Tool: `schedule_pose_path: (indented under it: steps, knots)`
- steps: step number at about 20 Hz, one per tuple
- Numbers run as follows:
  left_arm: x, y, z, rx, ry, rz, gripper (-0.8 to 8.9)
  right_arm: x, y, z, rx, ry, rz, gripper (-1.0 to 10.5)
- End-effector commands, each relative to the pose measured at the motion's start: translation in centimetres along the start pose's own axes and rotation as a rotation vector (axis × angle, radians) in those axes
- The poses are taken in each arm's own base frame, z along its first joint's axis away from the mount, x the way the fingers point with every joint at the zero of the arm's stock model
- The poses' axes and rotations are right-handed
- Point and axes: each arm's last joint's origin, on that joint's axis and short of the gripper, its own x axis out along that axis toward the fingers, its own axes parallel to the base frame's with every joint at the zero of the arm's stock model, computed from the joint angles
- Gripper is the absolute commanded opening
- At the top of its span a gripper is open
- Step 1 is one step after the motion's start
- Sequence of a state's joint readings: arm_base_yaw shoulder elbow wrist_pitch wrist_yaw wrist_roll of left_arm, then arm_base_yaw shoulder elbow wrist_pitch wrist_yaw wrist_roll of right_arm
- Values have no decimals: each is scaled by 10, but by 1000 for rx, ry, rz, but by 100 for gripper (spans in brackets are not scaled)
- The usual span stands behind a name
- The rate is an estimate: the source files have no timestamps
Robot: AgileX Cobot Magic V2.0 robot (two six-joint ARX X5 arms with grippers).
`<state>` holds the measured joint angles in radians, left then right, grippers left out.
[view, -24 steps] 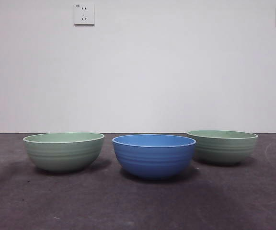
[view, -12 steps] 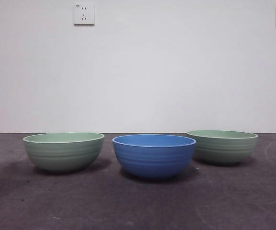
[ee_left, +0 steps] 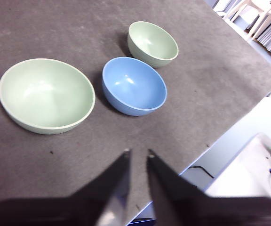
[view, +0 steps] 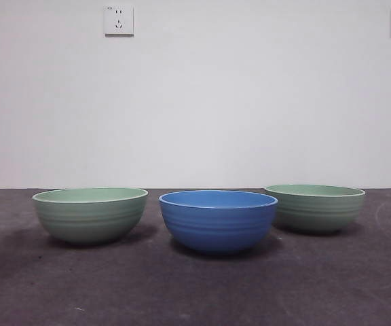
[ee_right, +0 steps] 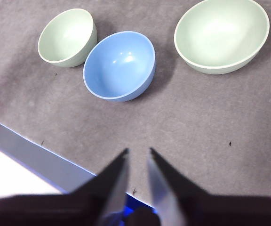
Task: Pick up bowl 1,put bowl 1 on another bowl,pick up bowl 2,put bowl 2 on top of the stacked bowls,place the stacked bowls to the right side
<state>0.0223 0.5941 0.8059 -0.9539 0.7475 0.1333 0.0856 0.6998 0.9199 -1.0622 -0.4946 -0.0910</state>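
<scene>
Three bowls stand apart in a row on the dark table. In the middle is the blue ridged bowl (view: 217, 223), with one pale green bowl (view: 90, 216) to its left and the other pale green bowl (view: 315, 209) to its right, slightly farther back. In the left wrist view the blue bowl (ee_left: 134, 86) lies between a near green bowl (ee_left: 46, 94) and a far green bowl (ee_left: 153, 43). My left gripper (ee_left: 138, 152) hangs slightly open and empty, high over the table's edge. My right gripper (ee_right: 138, 150) is likewise slightly open and empty, well away from the blue bowl (ee_right: 119, 66).
The grey table mat (view: 195, 292) ends at an edge (ee_left: 211, 141) close under both grippers. A white wall with two sockets (view: 119, 20) stands behind the table. White furniture (ee_left: 248, 169) sits beyond the table edge.
</scene>
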Motion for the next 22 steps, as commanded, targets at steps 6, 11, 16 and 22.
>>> schedule_pose_path:
  steps: [6,11,16,22]
  knots:
    - [0,0,1,-22,2,39,629,0,0,1,50,-2,-2,628]
    - [0,0,1,-22,2,39,629,1,0,1,73,2,-2,627]
    - [0,0,1,-22,2,39,629,6,-5,6,135,3,-40,626]
    - [0,0,1,-23,2,38,629,26,-20,26,227,-20,-135,625]
